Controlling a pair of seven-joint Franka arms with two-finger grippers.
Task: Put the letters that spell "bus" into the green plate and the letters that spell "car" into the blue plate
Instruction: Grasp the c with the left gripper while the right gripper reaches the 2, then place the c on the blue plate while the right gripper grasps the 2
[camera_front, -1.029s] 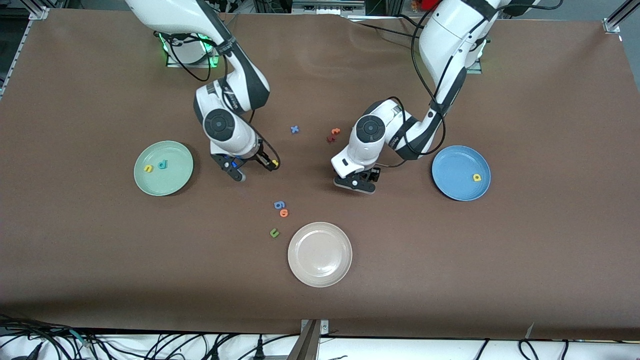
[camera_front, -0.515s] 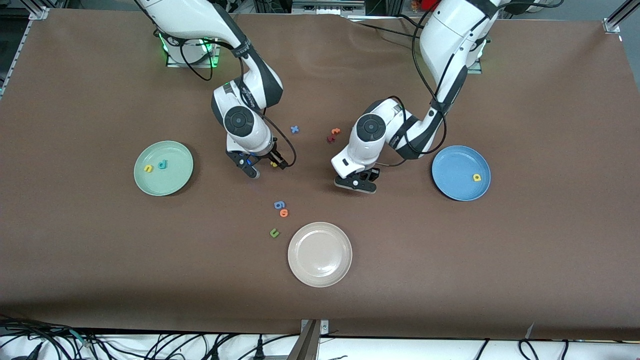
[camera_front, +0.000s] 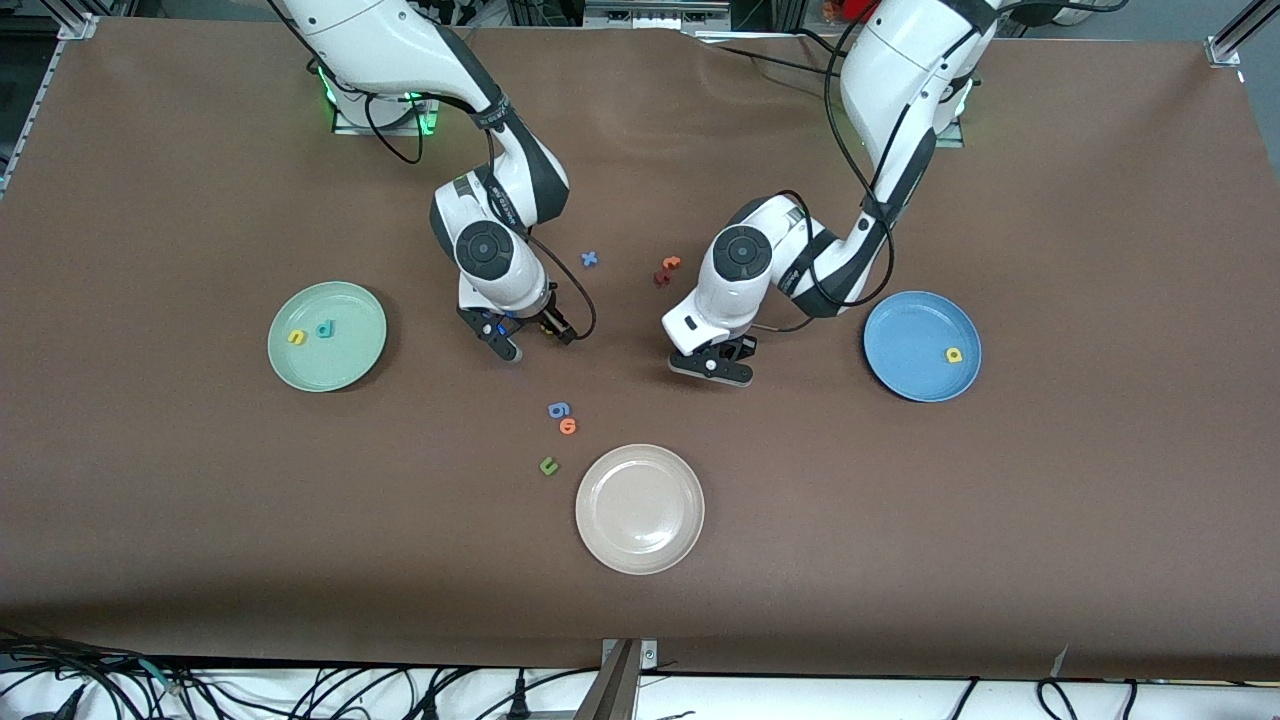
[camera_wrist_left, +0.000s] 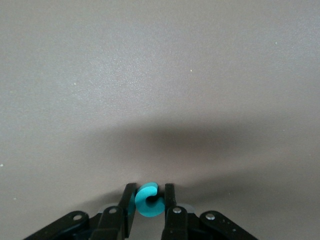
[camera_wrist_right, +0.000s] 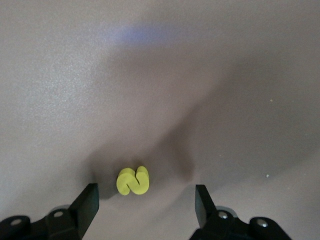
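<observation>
My left gripper (camera_wrist_left: 148, 187) is down at the table near the middle (camera_front: 712, 367), its fingers shut on a teal c (camera_wrist_left: 148, 200). My right gripper (camera_wrist_right: 145, 189) is low over the table (camera_front: 528, 338) between the green plate and the left gripper. It is open, with a yellow s (camera_wrist_right: 133, 181) lying flat between its fingertips, touching neither. The green plate (camera_front: 340, 365) at the right arm's end holds a yellow u (camera_front: 296, 337) and a teal b (camera_front: 324, 329). The blue plate (camera_front: 905, 345) at the left arm's end holds a yellow a (camera_front: 954, 354).
A beige plate (camera_front: 640, 509) sits nearer the camera, with a blue letter (camera_front: 559, 410), an orange o (camera_front: 568, 427) and a dark green u (camera_front: 548, 465) beside it. A blue x (camera_front: 590, 259) and red and orange letters (camera_front: 666, 270) lie between the two arms.
The right arm swung from beside the green plate toward the middle and came over the yellow s. The left gripper's fingers closed in on the teal c; that arm stayed in place.
</observation>
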